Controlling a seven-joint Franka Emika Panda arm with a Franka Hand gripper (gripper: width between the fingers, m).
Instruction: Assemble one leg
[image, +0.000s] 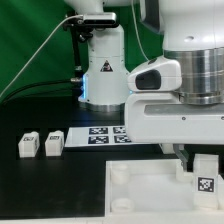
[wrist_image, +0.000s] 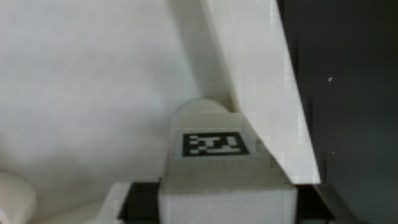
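My gripper (image: 204, 168) is at the exterior view's right, shut on a leg (image: 205, 184), a small white block with a black-and-white tag. It holds the leg upright over the right part of the large white square panel (image: 140, 192); whether the leg touches the panel I cannot tell. In the wrist view the leg (wrist_image: 217, 150) sits between the dark fingers (wrist_image: 143, 203) of the gripper (wrist_image: 221, 202), its end near the panel's edge (wrist_image: 240, 70). Two more legs (image: 27, 145) (image: 53, 143) lie on the black table at the left.
The marker board (image: 105, 134) lies on the table behind the panel. The arm's white base (image: 103, 70) stands at the back with a cable running left. In the wrist view the black table (wrist_image: 347, 100) shows beside the panel.
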